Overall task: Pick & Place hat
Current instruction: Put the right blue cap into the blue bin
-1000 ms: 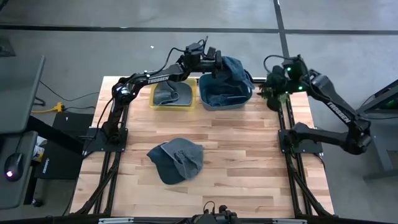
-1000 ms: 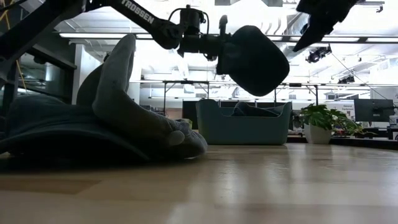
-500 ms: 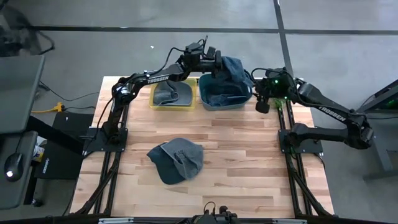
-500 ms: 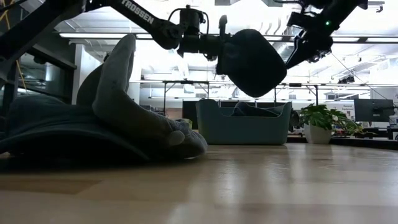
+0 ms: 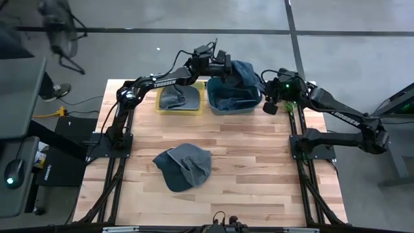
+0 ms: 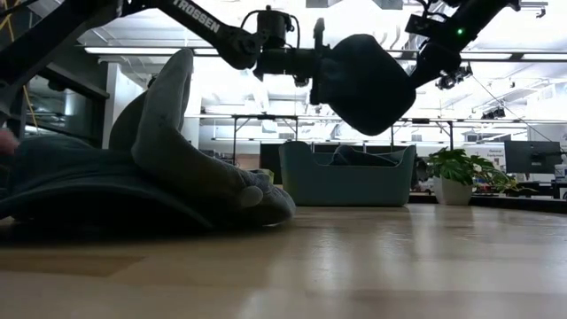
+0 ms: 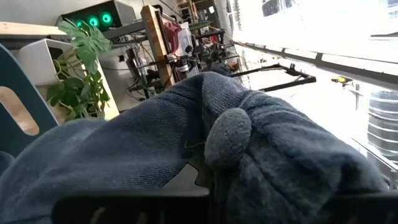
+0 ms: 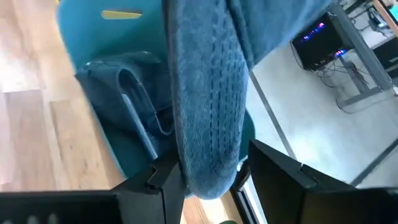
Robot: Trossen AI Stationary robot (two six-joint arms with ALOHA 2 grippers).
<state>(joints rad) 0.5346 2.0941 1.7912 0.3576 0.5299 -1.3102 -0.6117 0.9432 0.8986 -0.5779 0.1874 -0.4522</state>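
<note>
Pinching hat (image 5: 240, 72) over blue bin (image 5: 218, 103): left pincer (image 5: 223, 68); right pincer (image 5: 266, 103) spread beside.

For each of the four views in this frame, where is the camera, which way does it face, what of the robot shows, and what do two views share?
High view: overhead, straight down on the wooden table; both arms, left gripper, right gripper.
Low view: table height, level across; the arms enter from above.
Left wrist view: past its own fingers at the held blue fleece hat.
Right wrist view: past its open fingers at that hat hanging over the teal plastic bin.
Shared: high and low views both show the grey cap lying on the table.
</note>
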